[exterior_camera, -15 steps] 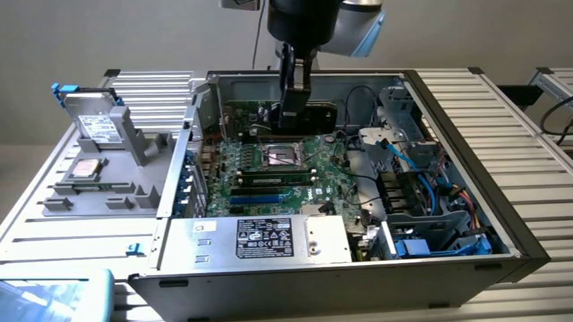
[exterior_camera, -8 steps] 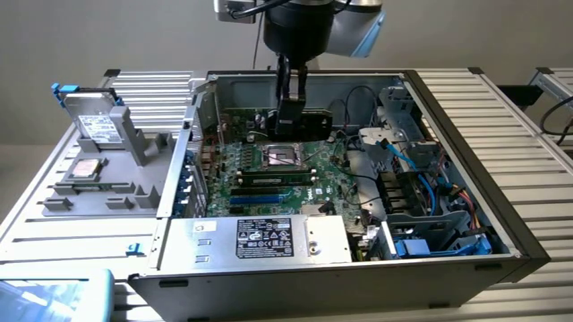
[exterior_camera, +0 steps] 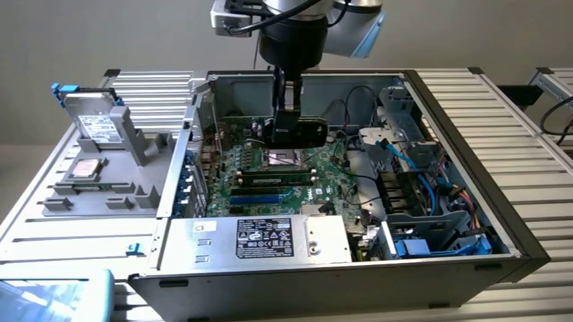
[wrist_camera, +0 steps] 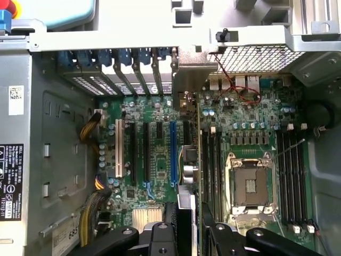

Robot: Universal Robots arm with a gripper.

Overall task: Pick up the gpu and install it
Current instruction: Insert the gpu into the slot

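My gripper (exterior_camera: 288, 126) hangs inside the open computer case (exterior_camera: 465, 168), shut on the gpu (exterior_camera: 301, 132). The gpu is a dark block with a thin card, held upright above the green motherboard (exterior_camera: 268, 168). In the wrist view the gpu (wrist_camera: 186, 165) appears edge-on between my two black fingers (wrist_camera: 160, 237), with its silvery bracket end (wrist_camera: 187, 80) towards the case's rear slot openings. It hovers beside the blue expansion slot (wrist_camera: 172, 146), between that slot and the memory slots. Whether the card touches the board, I cannot tell.
A silver hard drive (exterior_camera: 94, 124) stands in a grey fixture (exterior_camera: 107, 181) at the exterior view's left. The power supply (exterior_camera: 268, 238) lies along the case's near wall in that view. The CPU socket (wrist_camera: 250, 184) and cables (exterior_camera: 421, 174) sit near the card.
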